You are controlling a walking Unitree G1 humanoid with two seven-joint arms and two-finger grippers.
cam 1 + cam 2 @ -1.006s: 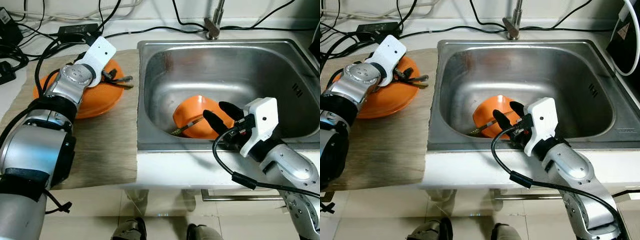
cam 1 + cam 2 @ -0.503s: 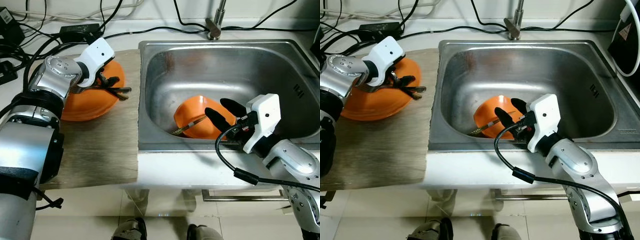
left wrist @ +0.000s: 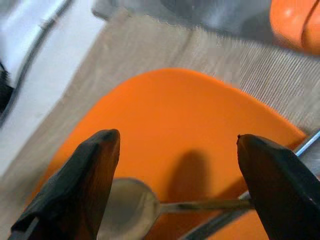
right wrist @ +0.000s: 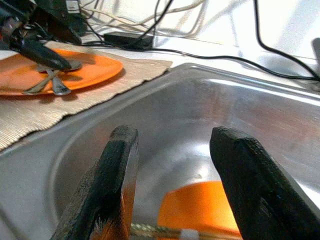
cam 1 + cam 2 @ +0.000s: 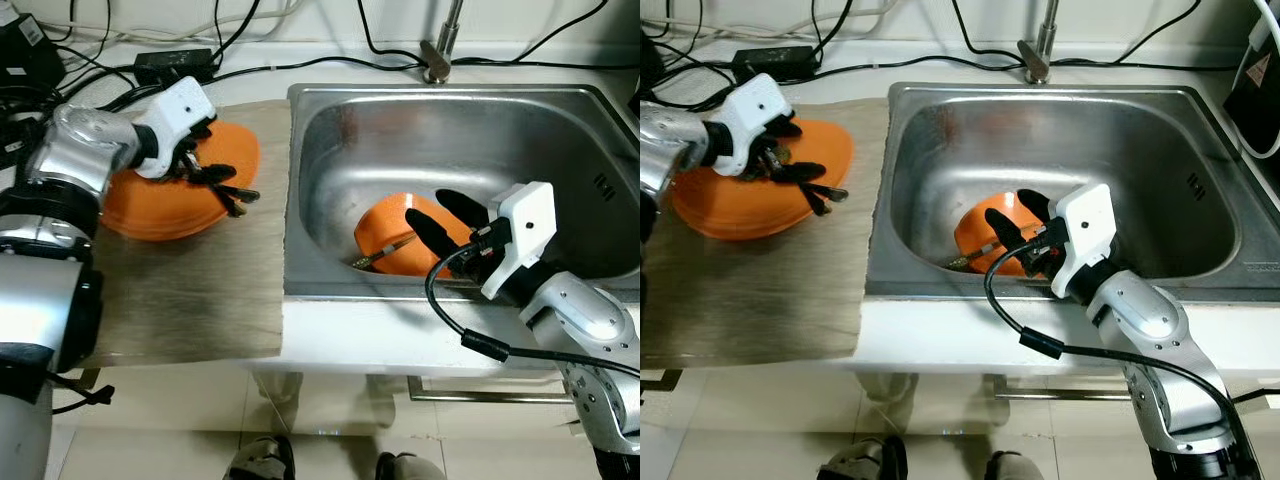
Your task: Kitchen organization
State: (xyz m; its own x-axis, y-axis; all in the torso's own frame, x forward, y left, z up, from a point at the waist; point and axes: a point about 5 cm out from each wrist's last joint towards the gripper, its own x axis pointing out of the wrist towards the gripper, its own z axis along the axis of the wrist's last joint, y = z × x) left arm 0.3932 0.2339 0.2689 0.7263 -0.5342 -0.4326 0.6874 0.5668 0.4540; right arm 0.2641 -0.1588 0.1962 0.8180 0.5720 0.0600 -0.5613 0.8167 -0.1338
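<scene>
The left pincer point(image 5: 215, 180) hovers over a smooth, glossy orange plate point(image 5: 150, 205), its two black fingers spread wide with nothing between them. Right under its fingertips lie a metal spoon point(image 3: 131, 207) with a dull rounded bowl and other thin silvery cutlery point(image 4: 50, 82), resting on the plate's surface. The plate sits on a woven, coarse-grained beige mat point(image 5: 190, 290) with a ragged edge, which spreads out beneath and in front of this pincer on the white desk point(image 5: 330, 65). Behind it, black cables point(image 5: 250, 60) and a black power adapter point(image 5: 172, 63) lie on the desk.

The right pincer point(image 5: 440, 215) reaches over the near rim of a brushed stainless-steel sink point(image 5: 540, 130) with rounded corners. Its fingers are also parted and hold nothing. Just below and ahead of its fingertips an orange bowl point(image 5: 392, 235) rests tilted on the sink floor, and a slim metal utensil point(image 5: 382, 252) with a brassy end leans against it. Beyond this pincer, a steel tap point(image 5: 440, 50) rises at the sink's far edge.
</scene>
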